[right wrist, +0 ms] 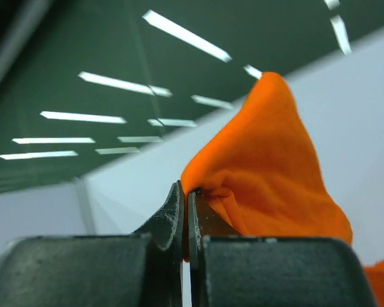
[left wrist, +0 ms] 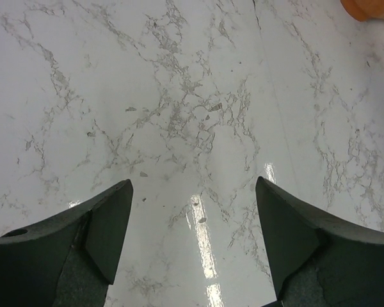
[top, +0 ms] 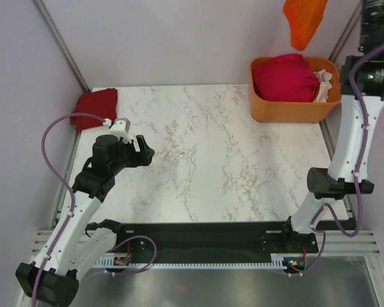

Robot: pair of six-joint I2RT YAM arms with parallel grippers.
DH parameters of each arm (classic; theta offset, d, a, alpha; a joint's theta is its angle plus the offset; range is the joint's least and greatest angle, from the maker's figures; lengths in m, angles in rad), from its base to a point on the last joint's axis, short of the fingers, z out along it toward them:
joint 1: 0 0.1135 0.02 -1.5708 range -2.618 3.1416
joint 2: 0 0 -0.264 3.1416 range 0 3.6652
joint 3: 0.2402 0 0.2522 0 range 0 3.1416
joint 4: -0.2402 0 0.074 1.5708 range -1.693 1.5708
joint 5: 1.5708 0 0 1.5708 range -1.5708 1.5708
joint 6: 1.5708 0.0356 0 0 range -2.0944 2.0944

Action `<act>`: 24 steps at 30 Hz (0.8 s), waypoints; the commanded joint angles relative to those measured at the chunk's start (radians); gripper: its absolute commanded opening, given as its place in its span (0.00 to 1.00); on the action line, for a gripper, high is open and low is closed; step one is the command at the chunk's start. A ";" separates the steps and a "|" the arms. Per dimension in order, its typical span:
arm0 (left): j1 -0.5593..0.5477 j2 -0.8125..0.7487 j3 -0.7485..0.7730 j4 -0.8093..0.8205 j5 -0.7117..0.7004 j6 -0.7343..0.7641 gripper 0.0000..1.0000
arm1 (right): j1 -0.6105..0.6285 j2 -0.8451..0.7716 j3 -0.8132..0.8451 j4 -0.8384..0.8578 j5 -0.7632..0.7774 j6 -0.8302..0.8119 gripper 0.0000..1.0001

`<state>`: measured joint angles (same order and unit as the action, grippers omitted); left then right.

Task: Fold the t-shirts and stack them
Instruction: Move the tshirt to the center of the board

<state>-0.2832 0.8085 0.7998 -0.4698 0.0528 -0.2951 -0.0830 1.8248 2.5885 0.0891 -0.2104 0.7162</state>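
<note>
- Right gripper [right wrist: 184, 192] pinches crumpled orange tee [top: 303, 22], high far right.
- Left gripper [left wrist: 193, 185] wide apart, empty, over glossy marble table [top: 211, 160].
- Dark red tee [top: 96, 107] folded, far left.
- Magenta tee [top: 285, 78], white tee [top: 325, 83] in basket [top: 288, 112].

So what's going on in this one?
The right pincer is shut on the orange t-shirt, holding it high in the air above the orange basket. A magenta t-shirt and a white t-shirt lie bunched in that basket. The left pincer hangs open over the marble table, holding nothing. A dark red t-shirt lies at the table's far left corner.
</note>
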 commanded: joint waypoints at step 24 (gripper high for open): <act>-0.004 -0.032 0.049 -0.003 -0.051 0.037 0.85 | 0.519 -0.304 -0.488 -0.457 -0.141 -0.350 0.64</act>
<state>-0.2836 0.7906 0.8055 -0.4831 0.0257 -0.2939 0.4335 1.7069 2.1090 -0.4160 -0.3992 0.4503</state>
